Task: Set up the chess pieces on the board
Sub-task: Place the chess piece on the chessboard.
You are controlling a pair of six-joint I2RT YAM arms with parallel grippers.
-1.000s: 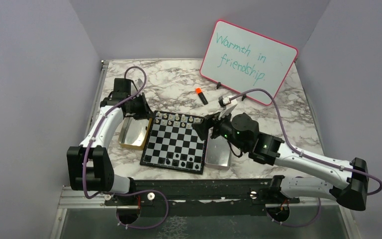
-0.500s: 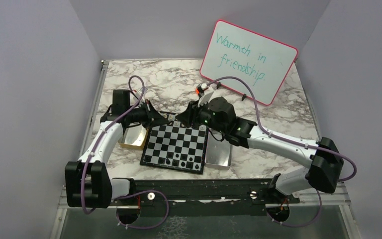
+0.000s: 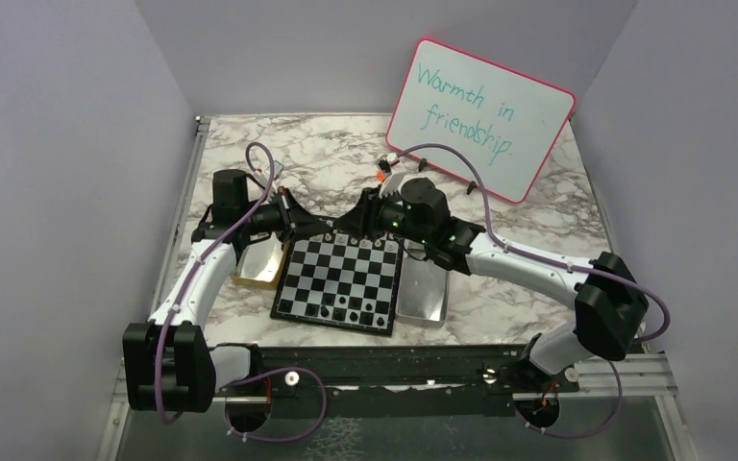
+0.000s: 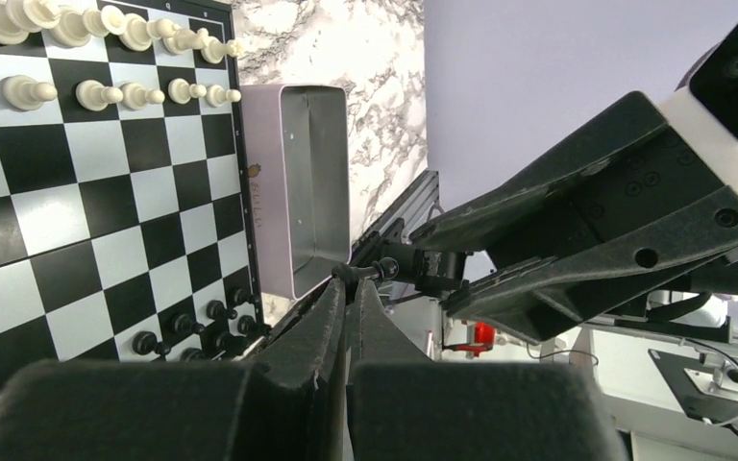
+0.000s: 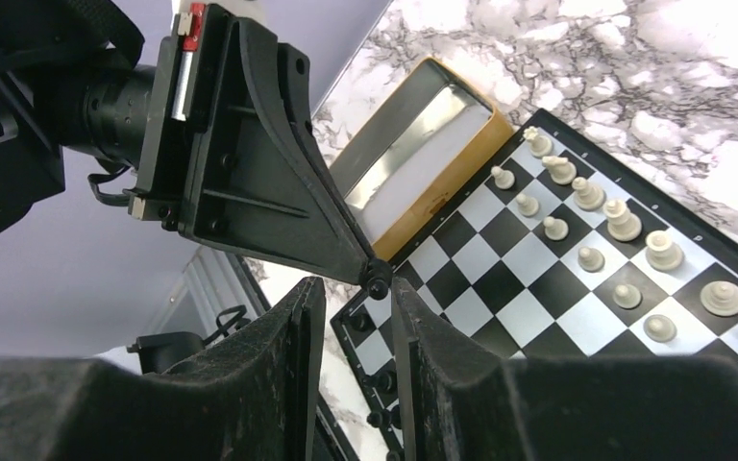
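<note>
The board [image 3: 338,279] is gleaming glossy (silvery checks mirroring light). The metal tray [image 4: 322,144] is shining smooth, the marbled table [image 3: 327,154] polished.

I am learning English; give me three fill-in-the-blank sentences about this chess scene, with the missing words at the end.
1. The left gripper pinches one tiny ___ chess piece.
2. The white pieces stand on the board in ___ rows.
3. The gold tray lies on the board's ___ side, the silver tray on the other.
Missing words: black; two; left.
</note>
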